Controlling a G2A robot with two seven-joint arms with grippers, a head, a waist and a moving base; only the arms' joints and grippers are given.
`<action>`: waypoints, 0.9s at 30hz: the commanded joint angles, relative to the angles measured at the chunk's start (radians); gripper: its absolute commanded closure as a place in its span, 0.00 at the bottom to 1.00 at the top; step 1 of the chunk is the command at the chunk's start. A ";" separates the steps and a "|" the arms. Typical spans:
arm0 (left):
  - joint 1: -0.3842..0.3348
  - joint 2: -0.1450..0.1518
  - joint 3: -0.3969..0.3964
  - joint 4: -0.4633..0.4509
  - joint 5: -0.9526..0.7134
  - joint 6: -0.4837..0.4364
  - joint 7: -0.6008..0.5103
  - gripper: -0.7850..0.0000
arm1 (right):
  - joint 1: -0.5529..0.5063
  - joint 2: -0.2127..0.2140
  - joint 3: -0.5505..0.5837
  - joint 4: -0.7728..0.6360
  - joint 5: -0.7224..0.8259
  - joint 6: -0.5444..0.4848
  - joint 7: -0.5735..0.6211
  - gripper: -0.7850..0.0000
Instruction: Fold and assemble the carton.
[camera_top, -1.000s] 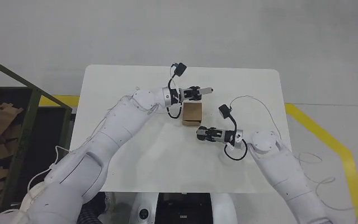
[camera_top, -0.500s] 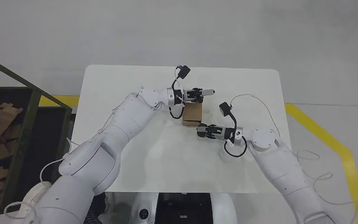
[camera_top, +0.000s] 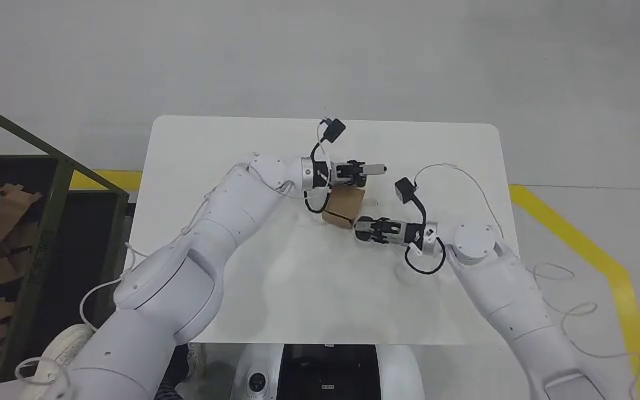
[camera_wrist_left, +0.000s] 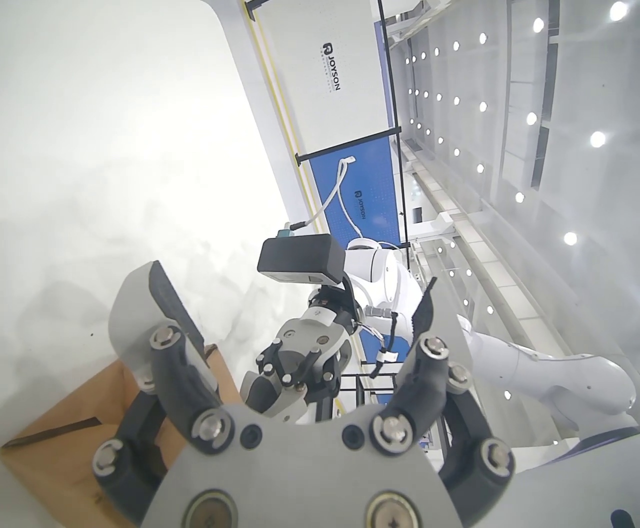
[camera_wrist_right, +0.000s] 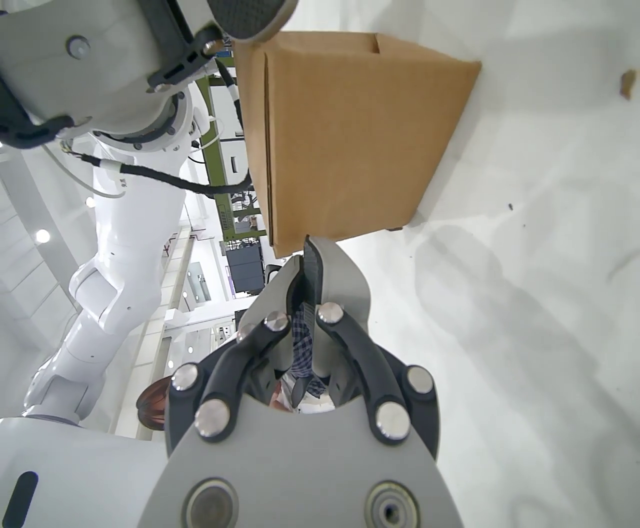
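Brown cardboard carton (camera_top: 343, 205) sits mid white bench (camera_top: 250, 270), with open room around.
Left pincer (camera_wrist_left: 295, 282) is wide, one pad (camera_wrist_right: 250, 15) on the carton's rim; right pincer (camera_wrist_right: 305, 250) is closed at its corner.

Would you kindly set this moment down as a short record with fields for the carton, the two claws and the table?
carton: brown carton, folded into a box shape, standing on the table
left claw: left claw open, at the carton's far side, one finger at its top edge
right claw: right claw shut, empty, tip at a corner of the carton
table: white table, with a small brown scrap lying apart from the carton
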 joint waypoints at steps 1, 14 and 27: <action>-0.004 -0.004 -0.003 0.008 0.004 0.003 0.010 0.00 | -0.009 0.003 -0.003 -0.019 -0.006 0.005 0.034 1.00; -0.020 -0.025 -0.023 0.048 0.019 0.001 0.012 0.00 | -0.041 -0.014 -0.064 -0.075 -0.003 0.018 -0.039 1.00; -0.029 -0.035 -0.050 0.073 0.007 -0.010 -0.073 0.00 | -0.027 -0.005 -0.027 -0.035 -0.023 -0.033 -0.022 1.00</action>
